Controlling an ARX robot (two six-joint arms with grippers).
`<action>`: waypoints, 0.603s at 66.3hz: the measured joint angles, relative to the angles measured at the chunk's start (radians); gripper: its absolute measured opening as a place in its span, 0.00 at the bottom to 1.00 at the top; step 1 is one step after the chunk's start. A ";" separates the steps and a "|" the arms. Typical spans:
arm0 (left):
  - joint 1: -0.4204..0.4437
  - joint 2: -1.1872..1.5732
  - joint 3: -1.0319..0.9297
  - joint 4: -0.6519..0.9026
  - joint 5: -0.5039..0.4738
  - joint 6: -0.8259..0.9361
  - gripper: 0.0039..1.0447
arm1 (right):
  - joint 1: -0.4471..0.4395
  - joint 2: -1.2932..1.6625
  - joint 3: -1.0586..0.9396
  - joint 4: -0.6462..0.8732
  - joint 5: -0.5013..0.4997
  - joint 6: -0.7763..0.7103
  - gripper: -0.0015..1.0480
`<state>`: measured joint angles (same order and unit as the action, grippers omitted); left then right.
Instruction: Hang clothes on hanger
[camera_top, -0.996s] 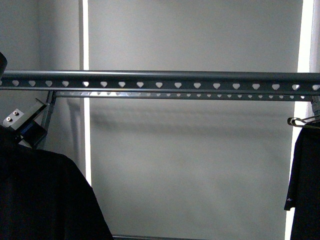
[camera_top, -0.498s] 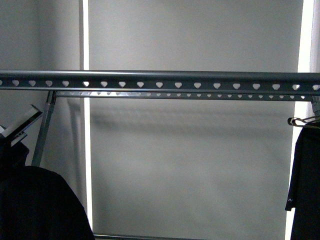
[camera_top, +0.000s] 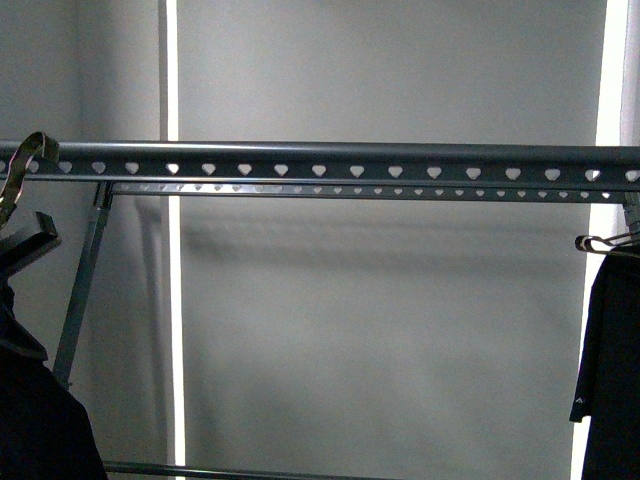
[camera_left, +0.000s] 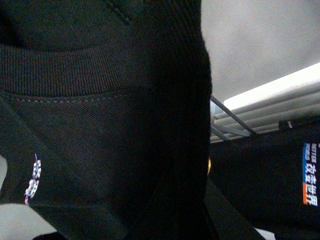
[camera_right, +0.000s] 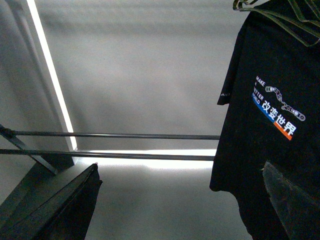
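Observation:
The clothes (camera_left: 100, 125), a black T-shirt with a ribbed collar and a bit of white print, fill the left wrist view. My left gripper (camera_left: 186, 200) is shut on them, its jaws buried in the cloth. In the front view the clothes (camera_top: 30, 420) hang at the lower left under a brass-coloured hook (camera_top: 22, 170), which reaches up to the left end of the hanger's rail (camera_top: 330, 160) with its row of heart-shaped holes. My right gripper (camera_right: 175, 210) is open and holds nothing, with one finger (camera_right: 292, 200) in front of another hung shirt.
A second black printed T-shirt (camera_right: 270, 115) hangs on a brass-coloured wire coat hanger (camera_top: 605, 242) at the rail's right end. The rack's lower bars (camera_right: 115, 136) and a slanted leg (camera_top: 80, 290) cross behind. A grey wall lies beyond.
The clothes and my left gripper have shifted left and lower in the front view, uncovering the rack's leg. The brass-coloured hook has come into view at the rail's left end.

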<state>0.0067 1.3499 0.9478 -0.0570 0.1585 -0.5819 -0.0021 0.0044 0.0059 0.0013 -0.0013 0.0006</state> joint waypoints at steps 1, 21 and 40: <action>0.000 -0.002 0.000 0.001 0.010 0.006 0.04 | 0.000 0.000 0.000 0.000 0.000 0.000 0.93; -0.007 -0.013 0.018 -0.035 0.216 0.296 0.04 | 0.000 0.000 0.000 0.000 0.000 0.000 0.93; -0.013 -0.014 0.143 -0.174 0.355 0.700 0.04 | 0.000 0.000 0.000 0.000 0.000 0.000 0.93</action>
<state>-0.0063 1.3361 1.0912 -0.2310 0.5133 0.1181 -0.0021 0.0044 0.0059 0.0013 -0.0013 0.0006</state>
